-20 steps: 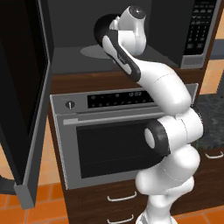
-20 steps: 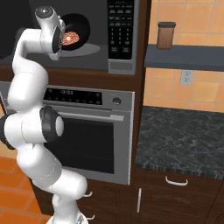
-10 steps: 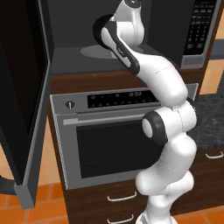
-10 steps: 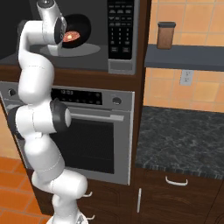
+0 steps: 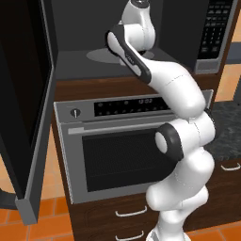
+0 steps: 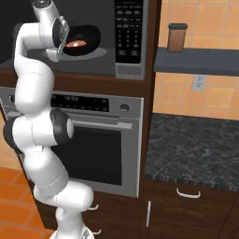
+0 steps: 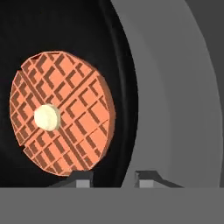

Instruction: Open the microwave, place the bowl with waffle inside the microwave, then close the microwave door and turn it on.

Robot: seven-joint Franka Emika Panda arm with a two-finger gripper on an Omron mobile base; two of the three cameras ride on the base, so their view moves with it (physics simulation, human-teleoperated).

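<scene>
With the microwave door (image 5: 23, 108) swung wide at 9 o'clock, you can see the arm reaching into the microwave (image 6: 93, 37) above the oven (image 6: 100, 140). Your bowl (image 6: 84, 39) sits on the round turntable (image 5: 101, 55) inside, the waffle (image 7: 61, 114) lying flat in it with its pale dot near centre. From the hand camera, the gripper (image 7: 114, 177) hangs over the bowl's rim at 6 o'clock, its jaws slightly apart and straddling the rim; you cannot tell whether they touch it.
</scene>
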